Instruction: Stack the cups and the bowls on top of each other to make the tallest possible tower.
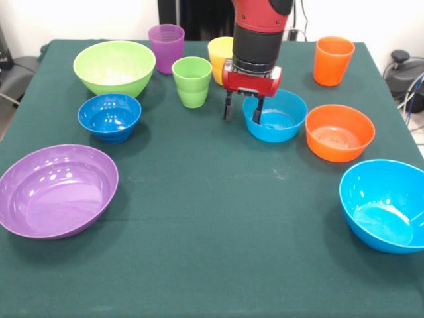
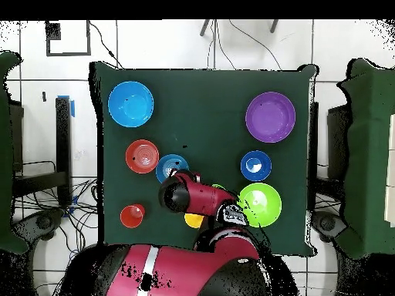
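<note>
My gripper (image 1: 242,112) is open and points down over the left rim of the small light blue bowl (image 1: 281,119). One finger (image 1: 227,107) is outside the rim and the other is inside the bowl. Nothing is stacked; no tower shows. The green cup (image 1: 192,81), purple cup (image 1: 166,48) and orange cup (image 1: 333,60) stand upright at the back. The yellow cup (image 1: 218,56) is partly hidden behind the arm. The other bowls stand apart: lime green (image 1: 114,66), dark blue (image 1: 110,117), small orange (image 1: 339,132), large purple (image 1: 56,191), large light blue (image 1: 387,205).
In the overhead view the arm (image 2: 193,196) covers the gripper, beside the small light blue bowl (image 2: 171,166). The green table cloth (image 1: 218,218) carries everything. Cables and chairs lie beyond the table's edges.
</note>
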